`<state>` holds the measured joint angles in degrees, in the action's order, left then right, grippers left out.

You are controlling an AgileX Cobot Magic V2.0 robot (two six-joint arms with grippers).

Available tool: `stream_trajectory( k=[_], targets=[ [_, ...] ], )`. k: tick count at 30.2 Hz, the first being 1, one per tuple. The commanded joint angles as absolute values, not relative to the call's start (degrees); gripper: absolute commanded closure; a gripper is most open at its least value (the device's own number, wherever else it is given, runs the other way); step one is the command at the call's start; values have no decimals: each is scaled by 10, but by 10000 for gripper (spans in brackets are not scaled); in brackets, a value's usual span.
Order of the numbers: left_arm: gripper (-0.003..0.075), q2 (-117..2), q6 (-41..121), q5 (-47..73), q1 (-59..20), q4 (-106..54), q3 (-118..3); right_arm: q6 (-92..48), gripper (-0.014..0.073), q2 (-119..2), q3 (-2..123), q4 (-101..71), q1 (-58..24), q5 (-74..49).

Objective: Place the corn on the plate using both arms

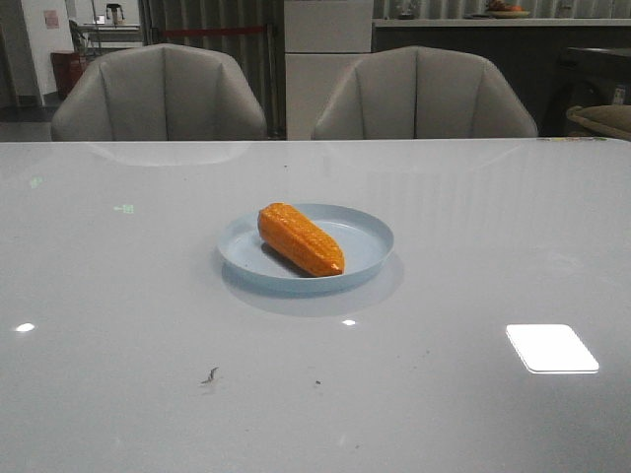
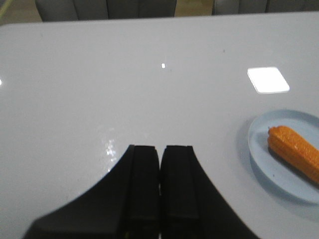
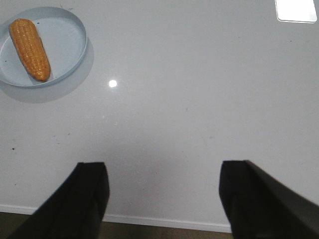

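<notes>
The orange corn (image 1: 301,238) lies on its side in the pale-blue plate (image 1: 370,239) at the middle of the table, tapered end toward the front right. It also shows in the left wrist view (image 2: 295,152) on the plate (image 2: 259,144) and in the right wrist view (image 3: 30,48) on the plate (image 3: 70,45). My left gripper (image 2: 160,149) is shut and empty, above bare table well away from the plate. My right gripper (image 3: 162,169) is wide open and empty near the table's front edge, far from the plate. Neither gripper shows in the front view.
Two grey chairs (image 1: 158,94) (image 1: 424,94) stand behind the table's far edge. A bright light reflection (image 1: 552,348) lies on the glossy white table at the front right. The table's front edge (image 3: 164,221) shows under the right gripper.
</notes>
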<state>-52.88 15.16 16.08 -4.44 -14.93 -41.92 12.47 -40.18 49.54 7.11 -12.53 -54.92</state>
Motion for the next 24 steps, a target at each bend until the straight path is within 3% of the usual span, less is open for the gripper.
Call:
stream_trajectory(
  k=[1, 10, 24],
  targets=[
    [626, -477, 95, 39, -61, -102, -391, 126, 23, -401, 510, 78, -122, -510],
    [627, -363, 94, -73, -52, -34, -256, 126, 23, -401, 510, 78, -122, -510],
    [626, -168, 94, -91, -45, -24, -86, 126, 23, -401, 510, 78, -122, -510]
  ],
)
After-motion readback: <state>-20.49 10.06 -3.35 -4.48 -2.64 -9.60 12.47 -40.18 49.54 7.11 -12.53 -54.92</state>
